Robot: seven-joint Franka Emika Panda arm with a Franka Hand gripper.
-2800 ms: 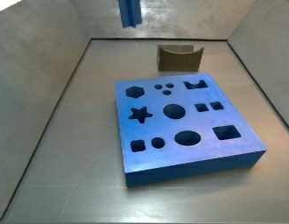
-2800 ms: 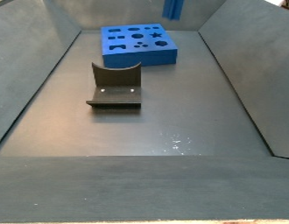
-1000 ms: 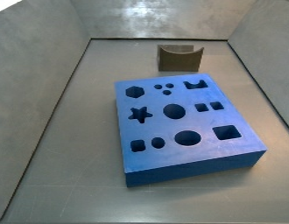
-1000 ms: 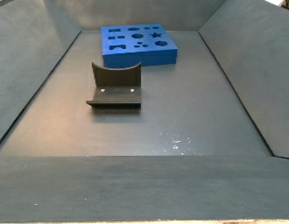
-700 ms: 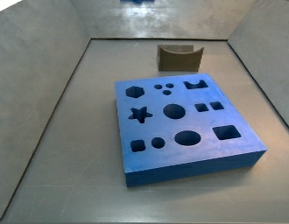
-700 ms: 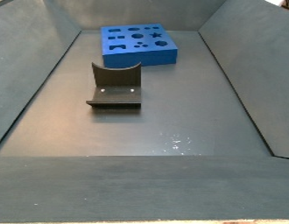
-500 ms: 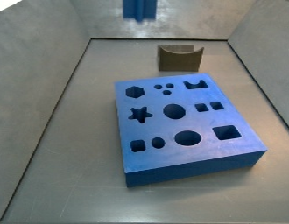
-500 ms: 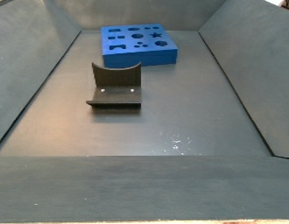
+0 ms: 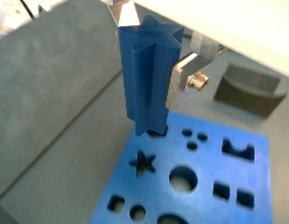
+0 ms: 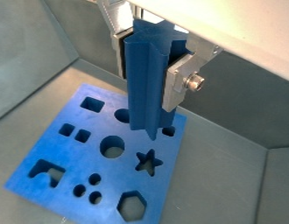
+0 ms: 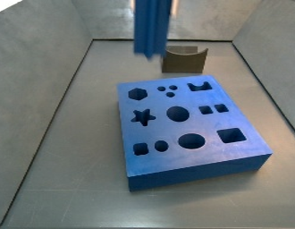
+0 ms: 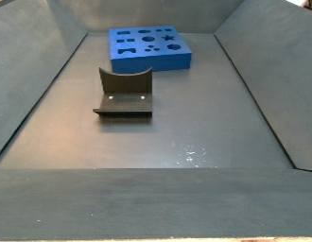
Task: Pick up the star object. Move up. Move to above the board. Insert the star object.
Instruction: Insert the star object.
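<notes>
The star object (image 9: 144, 74) is a tall blue ridged prism, held upright between the silver fingers (image 9: 182, 77) of my gripper (image 9: 150, 79). It shows in both wrist views (image 10: 148, 79). The gripper (image 10: 153, 77) is shut on it, high above the board (image 9: 211, 159). The board is a thick blue slab with shaped holes, seen in both side views (image 11: 198, 154) (image 12: 148, 57) and in a wrist view (image 10: 112, 177). Its star hole (image 11: 141, 116) (image 10: 147, 160) is open. In a side view the star object (image 11: 153, 27) hangs by the board's far edge. The gripper is cut off there.
The dark fixture (image 11: 183, 59) stands on the grey floor behind the board; in a side view (image 12: 123, 93) it is nearer than the board, and it shows in a wrist view (image 9: 250, 87). Sloping grey walls (image 11: 43, 80) enclose the floor.
In the side view the star object has come down from the top edge, where only its tip showed, and shifted a little right. The board and fixture have not moved.
</notes>
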